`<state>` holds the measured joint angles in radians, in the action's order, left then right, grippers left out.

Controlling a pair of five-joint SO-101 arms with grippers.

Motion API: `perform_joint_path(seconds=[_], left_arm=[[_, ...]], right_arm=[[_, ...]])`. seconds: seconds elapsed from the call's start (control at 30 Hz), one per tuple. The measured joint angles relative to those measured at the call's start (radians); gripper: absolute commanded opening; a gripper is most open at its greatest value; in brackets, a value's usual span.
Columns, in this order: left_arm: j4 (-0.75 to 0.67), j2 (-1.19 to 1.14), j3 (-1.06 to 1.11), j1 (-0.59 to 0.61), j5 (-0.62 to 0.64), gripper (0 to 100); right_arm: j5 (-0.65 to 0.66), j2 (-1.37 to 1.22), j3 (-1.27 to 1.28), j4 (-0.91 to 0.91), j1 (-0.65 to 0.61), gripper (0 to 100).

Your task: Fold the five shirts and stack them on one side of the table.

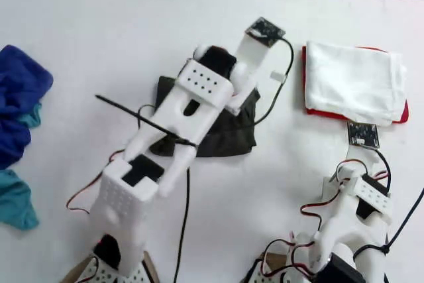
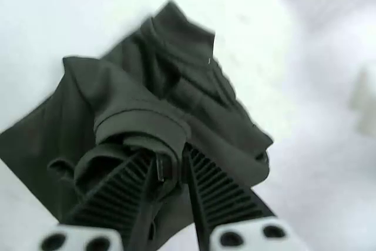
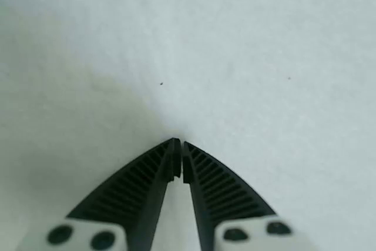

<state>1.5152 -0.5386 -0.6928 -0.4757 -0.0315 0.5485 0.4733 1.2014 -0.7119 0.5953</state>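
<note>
White table (image 1: pixel 79 24) carried everything. A dark olive shirt (image 2: pixel 117 92) lay crumpled at its middle, under the left arm. A folded white shirt (image 1: pixel 354 81) sat on a red shirt (image 1: pixel 397 116) at the right side. A blue shirt (image 1: pixel 16 104) and a teal shirt (image 1: pixel 14 200) were heaped at the left edge. The left gripper (image 2: pixel 173 157) was clenched on a fold of the olive shirt. The right gripper (image 3: pixel 178 144) was pressed closed, holding nothing, over bare table.
</note>
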Motion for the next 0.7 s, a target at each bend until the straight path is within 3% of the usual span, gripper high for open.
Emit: perform_joint_path(seconds=[0.3,0.47,0.7], left_arm=[[0.0,-0.13,-0.126,-0.044,-0.002,4],[0.006,-0.149,-0.127,-0.054,-0.003,23],[0.181,-0.149,-0.341,-0.052,-0.101,18]], right_arm=[[0.0,0.0,0.0,0.0,0.0,1.9],[0.0,0.0,0.0,0.0,0.0,1.9],[0.0,0.0,0.0,0.0,0.0,1.9]])
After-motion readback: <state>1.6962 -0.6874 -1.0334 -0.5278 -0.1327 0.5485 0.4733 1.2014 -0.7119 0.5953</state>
